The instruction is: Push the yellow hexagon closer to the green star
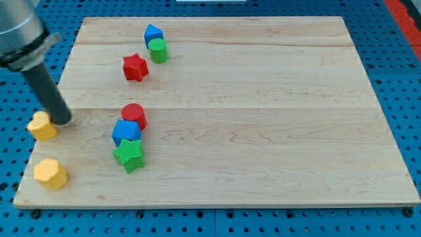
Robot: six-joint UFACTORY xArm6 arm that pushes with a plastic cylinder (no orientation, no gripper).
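My tip (64,120) sits at the left edge of the counter (263,131), touching or just beside a yellow block (42,126) on that block's upper right side. The tool is a bare rod — nothing to open or close, and it holds nothing.

There are two yellow blocks here. The one at my tip looks rounded, maybe heart-like; the one at the lower left of the frame reads as the yellow hexagon (50,174), near the counter's corner. The green star (129,155) is to its right and slightly higher, tucked under the blue block (125,131) and red cylinder (133,115) — those three are touching in a column.

Risk one: I am next to the wrong yellow piece, I think, and a shove from here moves it, not the hexagon. Risk two: the hexagon is close to the left and bottom edges, so I need to get round to its left side without knocking it off. Risk three: an off-centre push spins it past the star, or drives it hard into the cluster and scatters it.

The red star (135,67), blue block near the top (152,33) and green cylinder (158,50) are close together in the upper left.
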